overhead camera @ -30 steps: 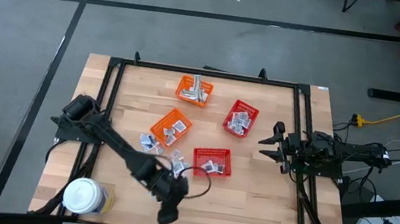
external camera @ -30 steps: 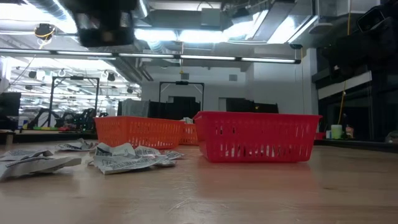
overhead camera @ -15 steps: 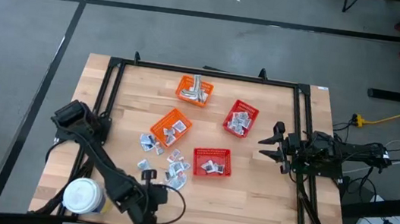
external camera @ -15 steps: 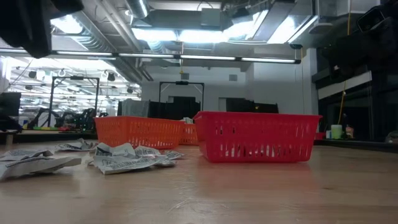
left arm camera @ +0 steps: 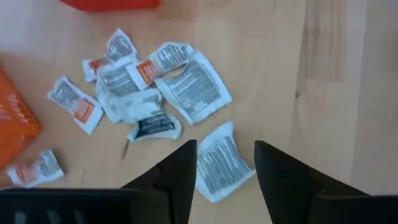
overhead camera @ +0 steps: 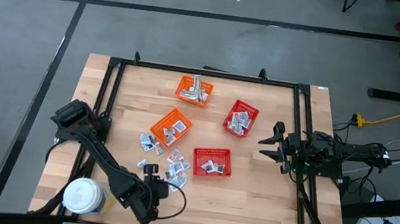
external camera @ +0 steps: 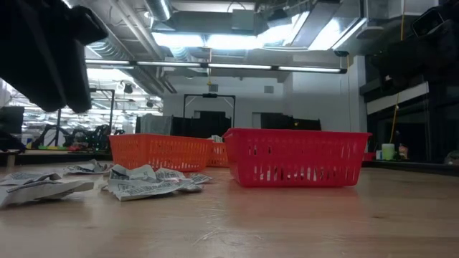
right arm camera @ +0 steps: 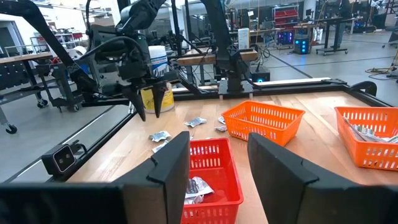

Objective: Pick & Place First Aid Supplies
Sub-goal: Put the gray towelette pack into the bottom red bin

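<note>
Several small silvery-white sachets [overhead camera: 175,168] lie loose on the wooden table between the baskets. They also show in the left wrist view [left arm camera: 186,90] and the low view [external camera: 147,185]. My left gripper [left arm camera: 225,171] hangs open above the table's near left part. It points slanting down, its fingers on either side of one sachet [left arm camera: 219,163] below, without touching it. From the right wrist view the left gripper [right arm camera: 149,102] shows clear of the table. My right gripper [overhead camera: 269,141] waits open at the table's right edge.
Two orange baskets [overhead camera: 194,90] [overhead camera: 171,126] and two red baskets [overhead camera: 240,118] [overhead camera: 211,162] stand mid-table with sachets inside. A white-lidded jar [overhead camera: 83,195] stands at the near left corner, close to my left arm. A black frame [overhead camera: 114,67] runs around the table.
My left arm has shifted a little to the left. Its gripper has come lower and has turned about toward the loose sachets. The sachets and baskets have stayed in place.
</note>
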Robot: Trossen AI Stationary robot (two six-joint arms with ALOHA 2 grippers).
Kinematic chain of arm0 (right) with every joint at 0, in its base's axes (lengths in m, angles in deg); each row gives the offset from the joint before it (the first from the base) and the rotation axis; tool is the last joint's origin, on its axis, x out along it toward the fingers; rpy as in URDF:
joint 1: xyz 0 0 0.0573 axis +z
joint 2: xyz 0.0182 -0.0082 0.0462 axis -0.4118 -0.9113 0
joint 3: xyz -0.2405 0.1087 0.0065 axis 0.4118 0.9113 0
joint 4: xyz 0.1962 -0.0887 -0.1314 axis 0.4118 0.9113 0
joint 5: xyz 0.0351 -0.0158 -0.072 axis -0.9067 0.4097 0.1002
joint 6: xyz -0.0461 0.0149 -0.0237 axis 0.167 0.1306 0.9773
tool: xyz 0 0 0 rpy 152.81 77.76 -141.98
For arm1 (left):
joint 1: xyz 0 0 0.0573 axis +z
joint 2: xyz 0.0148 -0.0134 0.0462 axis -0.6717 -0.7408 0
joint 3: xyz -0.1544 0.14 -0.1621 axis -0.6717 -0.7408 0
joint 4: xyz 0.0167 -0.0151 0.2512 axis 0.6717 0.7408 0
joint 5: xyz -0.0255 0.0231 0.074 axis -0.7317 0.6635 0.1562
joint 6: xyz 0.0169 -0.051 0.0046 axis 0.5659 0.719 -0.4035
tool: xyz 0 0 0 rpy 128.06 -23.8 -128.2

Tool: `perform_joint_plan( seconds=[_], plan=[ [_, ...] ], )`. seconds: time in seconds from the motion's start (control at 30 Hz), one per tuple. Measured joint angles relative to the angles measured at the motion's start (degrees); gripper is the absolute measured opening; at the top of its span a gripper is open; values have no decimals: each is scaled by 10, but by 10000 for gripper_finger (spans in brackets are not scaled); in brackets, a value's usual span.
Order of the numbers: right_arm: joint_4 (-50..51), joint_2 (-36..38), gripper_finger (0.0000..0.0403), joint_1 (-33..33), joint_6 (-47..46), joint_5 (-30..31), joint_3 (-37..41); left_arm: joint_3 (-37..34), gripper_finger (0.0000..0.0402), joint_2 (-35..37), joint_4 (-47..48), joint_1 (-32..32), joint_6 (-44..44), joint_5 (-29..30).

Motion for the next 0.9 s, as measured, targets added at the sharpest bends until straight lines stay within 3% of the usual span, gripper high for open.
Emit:
perform_joint_plan(
  seconds=[0.23, 0.9],
  plan=[
    [0, 0, 163, 0, 0, 0, 0, -39, 145, 0, -85, 11, -30, -33],
    [0, 0, 163, 0, 0, 0, 0, -70, 126, -3, -129, 14, -52, -35]
  ],
)
